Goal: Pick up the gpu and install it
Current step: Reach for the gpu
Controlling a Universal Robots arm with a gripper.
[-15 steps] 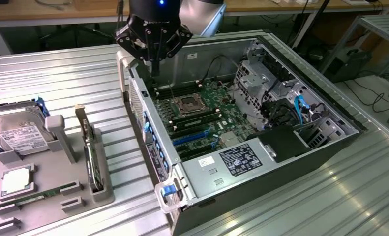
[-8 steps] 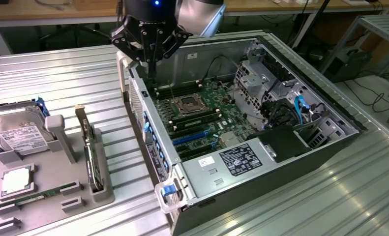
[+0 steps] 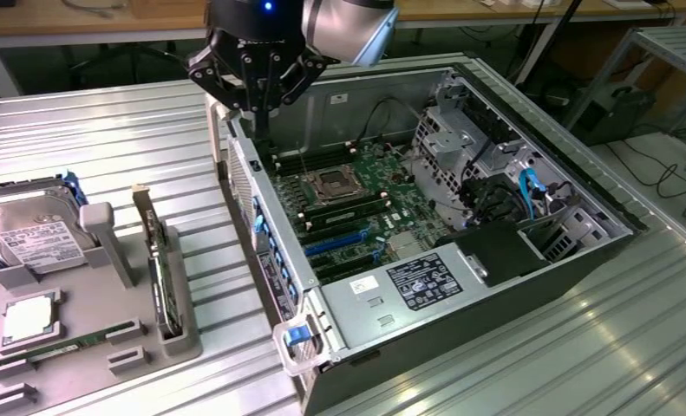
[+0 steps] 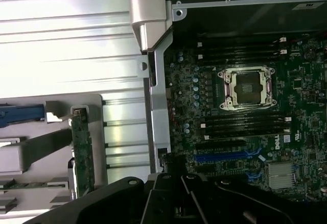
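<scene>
Gripper (image 3: 257, 107) clenched, empty, above computer case (image 3: 340, 102) rim, gpu (image 3: 156, 270) upright in grey holder (image 3: 182, 343), well apart.

Ribbed metal table (image 3: 111, 139) (glossy), matt plastic tray (image 3: 97, 299)

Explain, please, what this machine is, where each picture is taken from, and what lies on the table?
The machine is a grey robot arm ending in a black pincer, shut and holding nothing. One picture comes from a camera off the arm; the other from a camera on its wrist. The pincer hangs over the edge of an open dark computer case lying on a ribbed metal table, its green motherboard exposed. Beside the case stands a grey plastic holder with parts: a silver boxy hard drive, a long green memory stick, and the gpu, a thin dark flat card standing on edge in its slot, not yet picked up.
</scene>
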